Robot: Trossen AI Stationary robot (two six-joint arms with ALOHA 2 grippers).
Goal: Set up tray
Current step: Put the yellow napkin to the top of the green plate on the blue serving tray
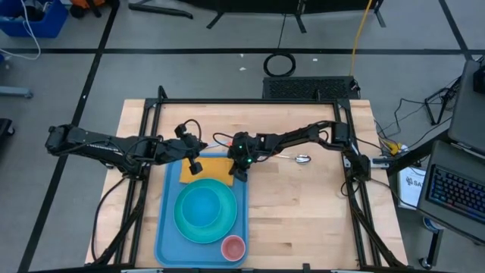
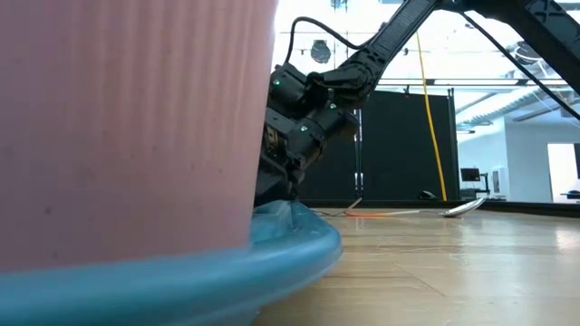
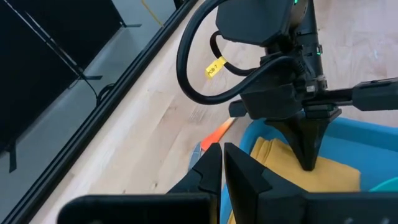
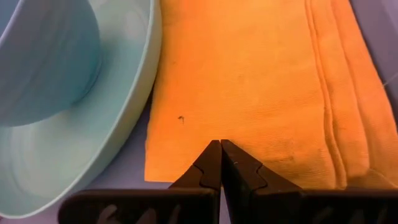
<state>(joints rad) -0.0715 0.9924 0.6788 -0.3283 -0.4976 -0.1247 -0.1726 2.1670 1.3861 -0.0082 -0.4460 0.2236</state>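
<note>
At the tray's [image 1: 164,227] far edge: my right gripper [image 1: 239,173] and left gripper [image 1: 195,164], fingers pressed together, above the yellow cloth [image 1: 216,168].

Light: bright, even overhead.
Glare: windows behind the right gripper [image 2: 288,186] blow out.
Blur: pink cup [image 2: 127,127] looms unfocused.
Shadows: soft beneath grippers.

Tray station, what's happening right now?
Both arms are over the far end of the light-blue tray. The right end effector, shut, presses its tips onto the folded yellow cloth there. The left end effector, also shut, hovers beside it. A turquoise plate and pink cup sit on the tray; a spoon lies on the table.
</note>
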